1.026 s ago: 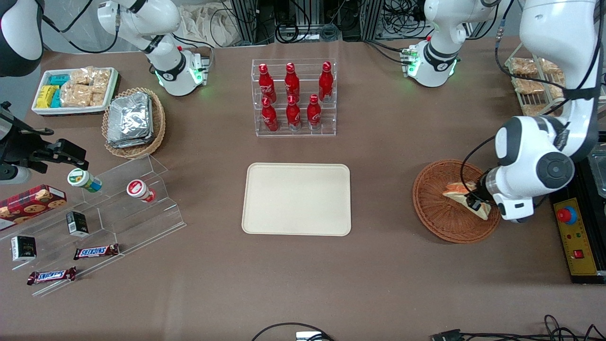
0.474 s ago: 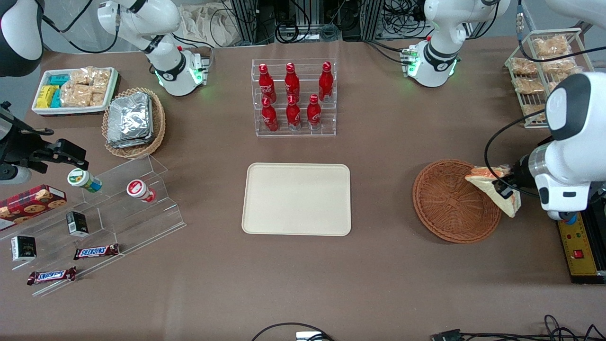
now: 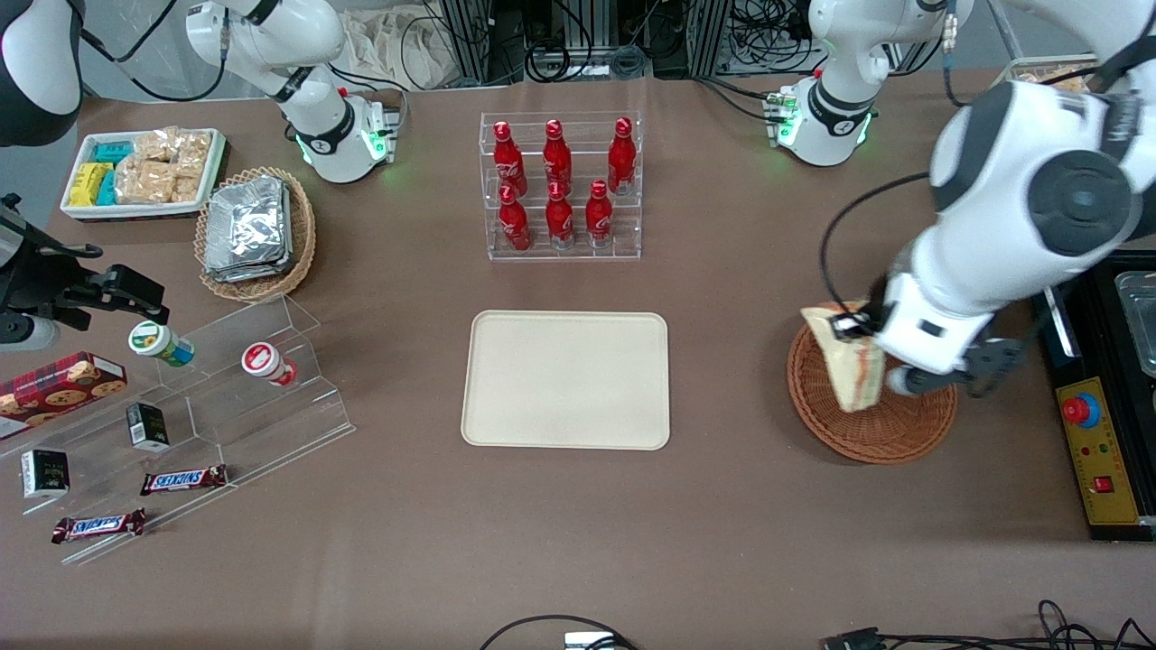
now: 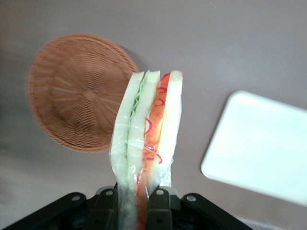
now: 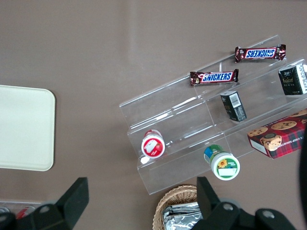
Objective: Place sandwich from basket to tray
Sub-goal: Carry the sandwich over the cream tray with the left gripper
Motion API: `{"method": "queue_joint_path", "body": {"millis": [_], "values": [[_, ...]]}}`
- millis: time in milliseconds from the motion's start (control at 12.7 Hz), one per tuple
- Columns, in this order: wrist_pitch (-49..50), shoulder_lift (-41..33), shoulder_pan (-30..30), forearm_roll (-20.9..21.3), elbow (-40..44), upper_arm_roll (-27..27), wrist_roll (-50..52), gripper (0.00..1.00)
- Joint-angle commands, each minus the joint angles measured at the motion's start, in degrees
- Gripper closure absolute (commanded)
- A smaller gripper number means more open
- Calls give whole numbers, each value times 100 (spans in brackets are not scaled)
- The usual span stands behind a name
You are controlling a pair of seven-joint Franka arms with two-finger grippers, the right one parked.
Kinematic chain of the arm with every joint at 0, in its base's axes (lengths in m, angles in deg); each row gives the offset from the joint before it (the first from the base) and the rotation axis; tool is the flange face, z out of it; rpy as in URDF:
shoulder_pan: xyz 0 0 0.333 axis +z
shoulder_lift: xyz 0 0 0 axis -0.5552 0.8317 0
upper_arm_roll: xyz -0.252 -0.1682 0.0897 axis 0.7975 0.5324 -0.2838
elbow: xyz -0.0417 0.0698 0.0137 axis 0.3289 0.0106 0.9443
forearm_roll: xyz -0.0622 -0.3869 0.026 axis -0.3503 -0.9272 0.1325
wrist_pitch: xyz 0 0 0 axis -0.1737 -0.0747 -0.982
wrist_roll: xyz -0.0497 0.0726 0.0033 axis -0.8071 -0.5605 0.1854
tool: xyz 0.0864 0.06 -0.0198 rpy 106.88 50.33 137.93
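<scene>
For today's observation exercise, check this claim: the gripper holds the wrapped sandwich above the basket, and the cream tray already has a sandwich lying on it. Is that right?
Not quite. The gripper does hold the sandwich above the basket, but the tray has nothing on it; the front view shows its surface bare.

Gripper (image 3: 858, 327) carrying sandwich (image 3: 849, 366) moved from the basket (image 3: 894, 429) rim nearest the working arm's edge of the surface to above the rim nearest the tray (image 3: 566, 379). Sandwich now hangs upright.
</scene>
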Motion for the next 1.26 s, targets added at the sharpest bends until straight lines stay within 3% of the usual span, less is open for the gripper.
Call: {"method": "queue_joint_path", "body": {"millis": [0,395,868,1184], "values": [[-23,407,-562,188,231,51,-40,100],[-893,1408,-1538,462,205,43,707,100],[-1895,2446,-1926,594,231,34,717,100],[-2282,2947,-2085,1164,222,25,1112,100]]}}
